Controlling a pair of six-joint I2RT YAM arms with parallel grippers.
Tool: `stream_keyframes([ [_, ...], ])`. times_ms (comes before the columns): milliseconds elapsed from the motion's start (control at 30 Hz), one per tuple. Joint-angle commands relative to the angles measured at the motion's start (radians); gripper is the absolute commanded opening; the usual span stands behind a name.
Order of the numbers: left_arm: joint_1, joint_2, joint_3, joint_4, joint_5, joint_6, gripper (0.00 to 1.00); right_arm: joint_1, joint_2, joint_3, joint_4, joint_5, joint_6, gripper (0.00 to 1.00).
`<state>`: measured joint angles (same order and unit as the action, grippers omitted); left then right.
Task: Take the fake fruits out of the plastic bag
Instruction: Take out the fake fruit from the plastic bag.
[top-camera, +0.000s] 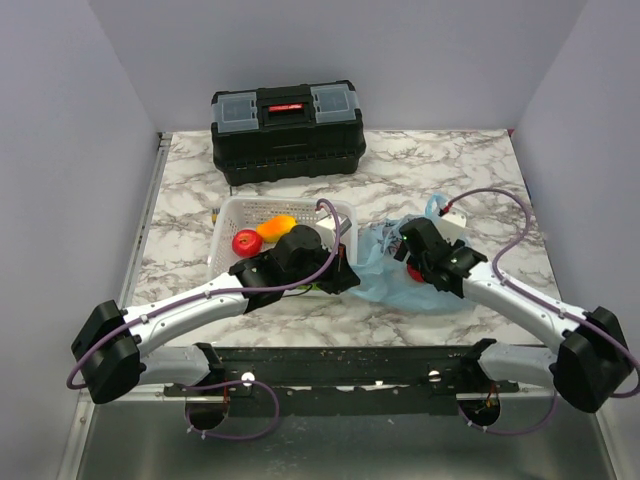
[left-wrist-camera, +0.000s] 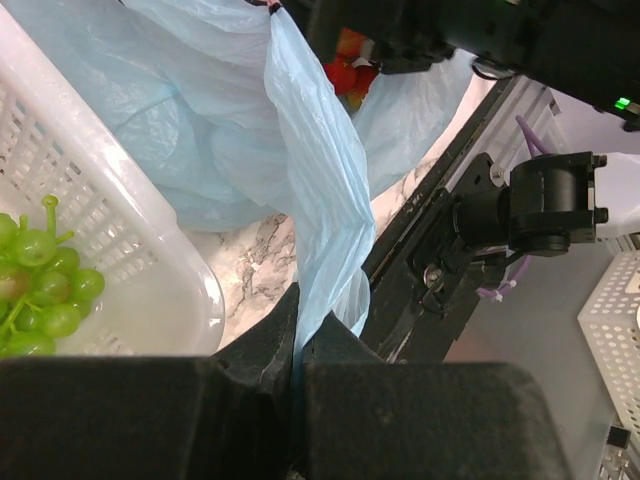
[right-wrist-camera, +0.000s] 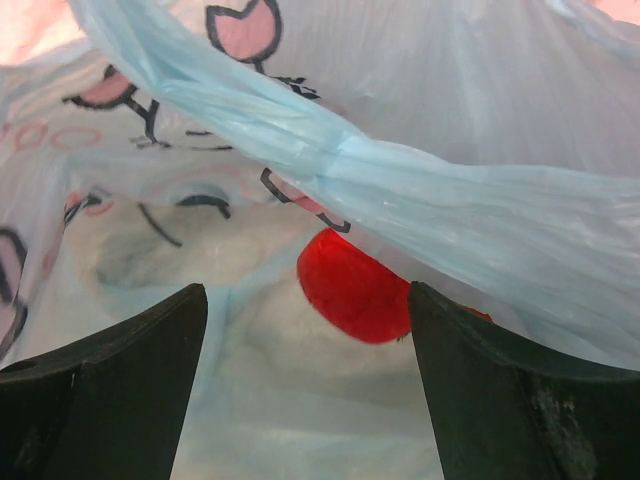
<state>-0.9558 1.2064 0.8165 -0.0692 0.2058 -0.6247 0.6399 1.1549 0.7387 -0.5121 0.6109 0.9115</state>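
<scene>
The light-blue plastic bag lies right of the white mesh basket. My left gripper is shut on a fold of the bag's edge and holds it up. My right gripper reaches into the bag's mouth. In the right wrist view it is open, and a red fake fruit lies between its fingers without touching them, partly under a twisted bag handle. The red fruit also shows in the left wrist view. A red apple and an orange-yellow fruit lie in the basket.
A pale green grape cluster lies in the basket near its corner. A black toolbox stands at the back of the marble table. The table's metal front rail runs between the arm bases.
</scene>
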Motion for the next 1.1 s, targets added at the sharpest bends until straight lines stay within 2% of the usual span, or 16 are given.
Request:
stream_keyframes([
  [0, -0.001, -0.003, 0.003, -0.001, 0.025, 0.013, 0.0, -0.033, 0.098, 0.035, 0.043, 0.05, -0.068, 0.83],
  [333, 0.0, 0.005, 0.002, -0.004, 0.023, 0.014, 0.0, -0.039, 0.247, 0.034, 0.059, 0.005, -0.055, 0.81],
  [533, -0.001, 0.013, 0.009, -0.006, 0.026, 0.016, 0.0, -0.039, 0.277, 0.026, 0.087, 0.01, -0.067, 0.74],
  [667, -0.001, 0.013, 0.008, -0.009, 0.026, 0.016, 0.0, -0.039, 0.282, 0.03, 0.095, 0.0, -0.084, 0.53],
  [867, -0.001, 0.015, 0.01, -0.012, 0.028, 0.015, 0.0, -0.039, 0.226, 0.038, 0.096, -0.063, -0.121, 0.27],
  [1000, -0.001, 0.019, 0.012, -0.007, 0.029, 0.013, 0.0, -0.039, 0.123, 0.031, 0.098, -0.108, -0.135, 0.13],
  [1067, -0.001, 0.021, 0.012, -0.005, 0.031, 0.011, 0.0, -0.039, 0.061, 0.021, 0.11, -0.145, -0.143, 0.1],
])
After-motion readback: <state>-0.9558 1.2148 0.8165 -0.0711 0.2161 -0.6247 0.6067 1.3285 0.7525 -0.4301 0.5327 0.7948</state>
